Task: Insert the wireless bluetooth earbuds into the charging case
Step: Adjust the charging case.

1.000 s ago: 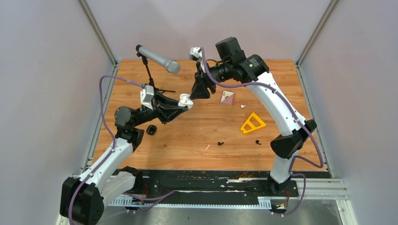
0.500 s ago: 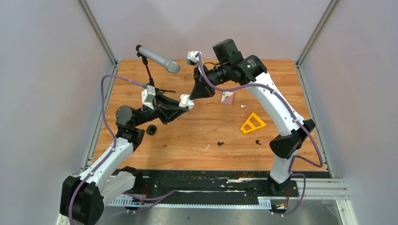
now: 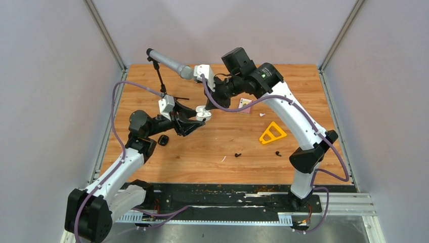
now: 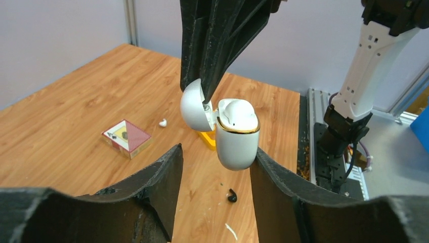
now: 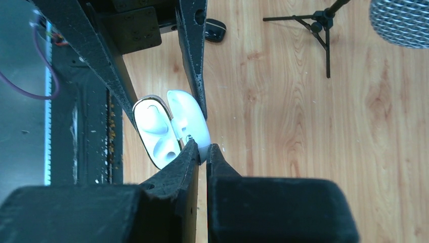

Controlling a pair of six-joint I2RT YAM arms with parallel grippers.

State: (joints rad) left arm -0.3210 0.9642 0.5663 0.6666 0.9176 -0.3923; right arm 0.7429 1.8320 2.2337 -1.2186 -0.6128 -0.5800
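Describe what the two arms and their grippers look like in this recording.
The left arm and right arm both have white link shells with black joints and bases. A purple cable loops along each. The left gripper and right gripper have black, wedge-shaped fingers tapering to narrow tips. A small green light shows near the right wrist.

The scene was lit brightly and evenly from above, and only faint, soft shadows were cast on the wooden table (image 3: pixel 222 139). A mild sheen was seen on the white charging case (image 4: pixel 237 144). In both wrist views the nearest black foreground was rendered dark, with little detail. The far table was kept fairly sharp.
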